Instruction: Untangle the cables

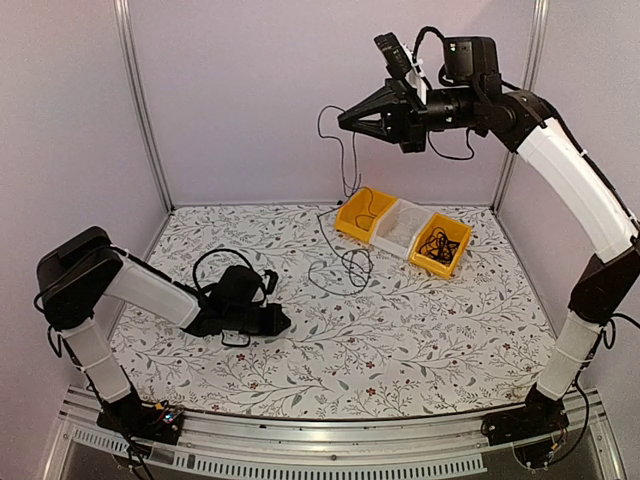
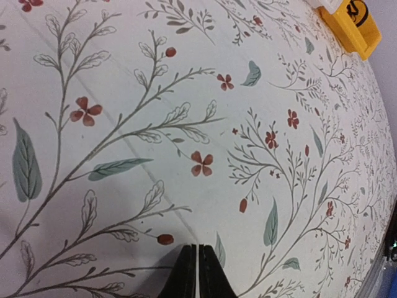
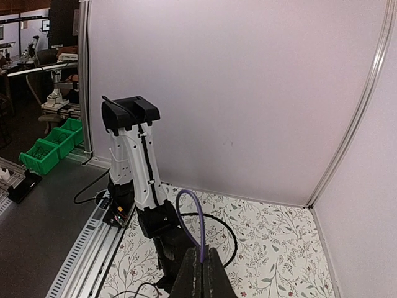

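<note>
My right gripper [image 1: 342, 120] is raised high over the back of the table, shut on a thin cable [image 1: 352, 160]. The cable hangs down to a loose loop [image 1: 347, 265] on the table in front of the bins. In the right wrist view the pinched cable [image 3: 186, 208] looks purple and arches up from my shut gripper [image 3: 202, 264]. A small clump of black cables [image 1: 438, 246] lies in the right yellow bin [image 1: 462, 240]. My left gripper [image 1: 283, 322] rests low on the table at the left, shut and empty; its tips [image 2: 196, 249] touch only the patterned cloth.
Three small bins stand in a row at the back right: a yellow one [image 1: 349, 222] with a wire in it, a white one [image 1: 400, 225], and the right yellow one, which also shows in the left wrist view [image 2: 353, 28]. The left arm [image 3: 133, 167] reaches down to the table at the left.
</note>
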Robot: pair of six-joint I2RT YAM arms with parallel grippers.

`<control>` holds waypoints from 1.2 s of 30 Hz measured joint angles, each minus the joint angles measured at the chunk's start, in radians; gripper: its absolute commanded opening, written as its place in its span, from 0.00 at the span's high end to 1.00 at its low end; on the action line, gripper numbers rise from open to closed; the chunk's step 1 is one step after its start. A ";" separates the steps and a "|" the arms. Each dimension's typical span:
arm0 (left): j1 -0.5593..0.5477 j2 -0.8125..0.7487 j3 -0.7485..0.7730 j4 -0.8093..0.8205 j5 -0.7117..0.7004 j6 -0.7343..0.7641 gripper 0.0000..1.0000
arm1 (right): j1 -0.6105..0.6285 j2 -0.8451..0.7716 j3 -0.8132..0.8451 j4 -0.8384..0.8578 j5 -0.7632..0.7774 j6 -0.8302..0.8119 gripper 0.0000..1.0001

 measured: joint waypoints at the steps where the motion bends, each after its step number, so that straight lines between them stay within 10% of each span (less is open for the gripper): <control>1: 0.004 -0.001 0.002 -0.005 0.001 0.005 0.96 | -0.003 -0.003 -0.004 0.000 0.006 -0.001 1.00; 7: 0.012 -0.104 -0.023 -0.086 -0.013 0.039 0.67 | -0.006 -0.047 -0.162 0.011 0.077 -0.020 1.00; 14: 0.013 -0.328 -0.037 -0.107 -0.055 0.117 0.60 | -0.006 -0.053 -0.464 0.061 0.124 -0.032 1.00; 36: -0.024 0.087 0.231 0.141 0.159 0.416 0.42 | -0.189 -0.048 -0.673 0.170 0.077 -0.009 1.00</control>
